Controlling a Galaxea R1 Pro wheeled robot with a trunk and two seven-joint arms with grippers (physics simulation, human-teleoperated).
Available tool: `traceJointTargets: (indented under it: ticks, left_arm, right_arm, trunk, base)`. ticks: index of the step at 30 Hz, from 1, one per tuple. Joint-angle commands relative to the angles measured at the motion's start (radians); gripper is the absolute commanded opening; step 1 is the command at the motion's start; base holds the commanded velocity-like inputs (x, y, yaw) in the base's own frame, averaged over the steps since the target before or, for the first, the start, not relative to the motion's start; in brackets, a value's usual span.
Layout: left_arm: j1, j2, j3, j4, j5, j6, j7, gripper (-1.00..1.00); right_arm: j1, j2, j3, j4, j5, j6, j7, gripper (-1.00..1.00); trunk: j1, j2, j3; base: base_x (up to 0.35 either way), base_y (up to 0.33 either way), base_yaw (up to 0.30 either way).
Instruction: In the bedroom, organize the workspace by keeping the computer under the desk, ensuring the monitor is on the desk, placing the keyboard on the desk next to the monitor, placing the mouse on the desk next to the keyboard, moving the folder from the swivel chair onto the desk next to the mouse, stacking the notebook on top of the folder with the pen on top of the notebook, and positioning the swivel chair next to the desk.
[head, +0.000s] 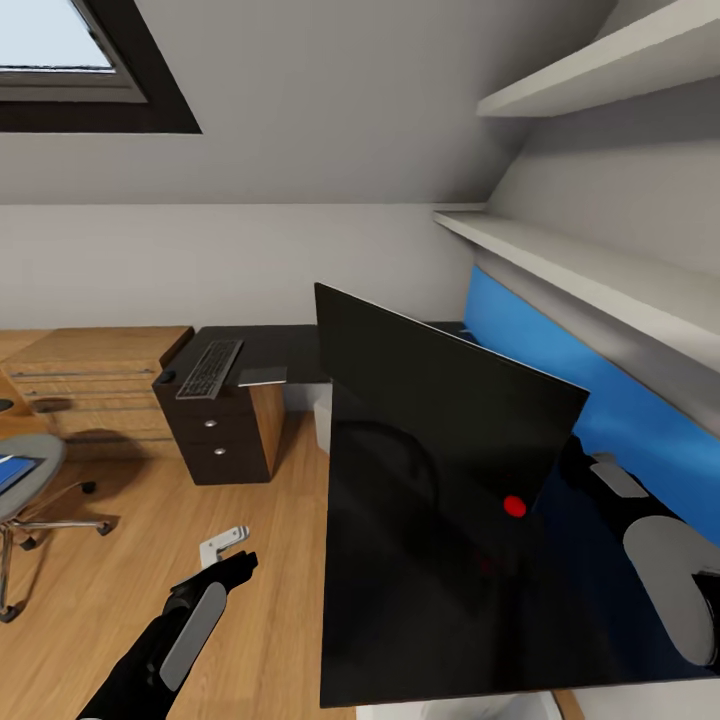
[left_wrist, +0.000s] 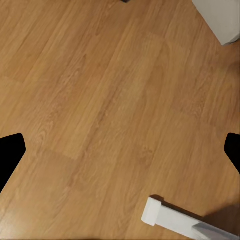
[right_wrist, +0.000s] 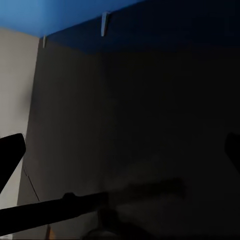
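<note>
Keyboard lies far ahead-left of both open, empty end effectors
Keyboard (head: 210, 368) runs lengthwise away on the cabinet (head: 215, 430); left end effector (head: 232, 566) nearer than right end effector (right_wrist: 120, 150).

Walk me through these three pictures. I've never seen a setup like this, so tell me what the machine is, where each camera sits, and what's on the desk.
This is a simulated wheeled robot with two arms, steered by a person. The big picture comes from a camera on its head, looking down over a glossy black desk with a blue back panel. On the desk stands a wide black monitor, turned at an angle, with a small red light at its lower corner. Further back, a keyboard lies on a dark drawer unit. At the far left is a grey swivel chair with something blue on its seat.

The other two pictures come from cameras near each wrist. The left gripper hangs over the wooden floor, open and holding nothing. The right wrist camera looks at the dark desk top and its blue panel; its fingertips sit far apart, also empty.
</note>
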Motion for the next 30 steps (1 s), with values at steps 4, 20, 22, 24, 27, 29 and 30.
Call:
traceJointTargets:
  ticks: [4, 20, 22, 24, 27, 29, 30]
  left_arm:
    - [-0.001, 0.001, -0.004, -0.002, 0.009, 0.002, 0.010, 1.00]
    - [-0.001, 0.001, -0.004, -0.002, 0.009, 0.000, 0.010, 1.00]
    - [-0.001, 0.001, -0.004, -0.002, 0.009, 0.001, 0.010, 1.00]
    - [-0.001, 0.001, -0.004, -0.002, 0.009, 0.001, 0.010, 1.00]
    - [-0.001, 0.001, -0.004, -0.002, 0.009, 0.002, 0.010, 1.00]
    - [-0.001, 0.001, -0.004, -0.002, 0.009, 0.002, 0.010, 1.00]
    - [-0.001, 0.001, -0.004, -0.002, 0.009, 0.002, 0.010, 1.00]
  right_arm:
    - [0.000, 0.004, -0.002, -0.003, -0.005, 0.006, -0.006, 1.00]
    - [0.000, 0.051, 0.004, -0.005, 0.003, 0.005, -0.005, 1.00]
    - [0.000, 0.053, 0.004, -0.005, 0.004, 0.005, -0.005, 1.00]
    - [0.000, 0.054, 0.004, -0.005, 0.004, 0.005, -0.004, 1.00]
    - [0.000, 0.054, 0.004, -0.005, 0.004, 0.005, -0.004, 1.00]
    - [0.000, 0.055, 0.005, -0.005, 0.004, 0.005, -0.003, 1.00]
    - [0.000, 0.055, 0.005, -0.005, 0.004, 0.005, -0.003, 1.00]
  trunk:
    - [0.000, -0.001, -0.002]
    - [0.000, -0.001, -0.002]
    - [0.000, -0.001, -0.002]
    - [0.000, -0.001, -0.002]
    - [0.000, -0.001, -0.002]
    - [0.000, -0.001, -0.002]
    - [0.000, -0.001, -0.002]
  base:
    - [0.012, 0.001, 0.000]
    - [-0.003, 0.000, 0.000]
    - [-0.171, 0.000, 0.000]
    - [-0.249, 0.000, 0.000]
    - [-0.282, 0.000, 0.000]
    - [-0.236, 0.000, 0.000]
    - [-0.195, 0.007, 0.000]
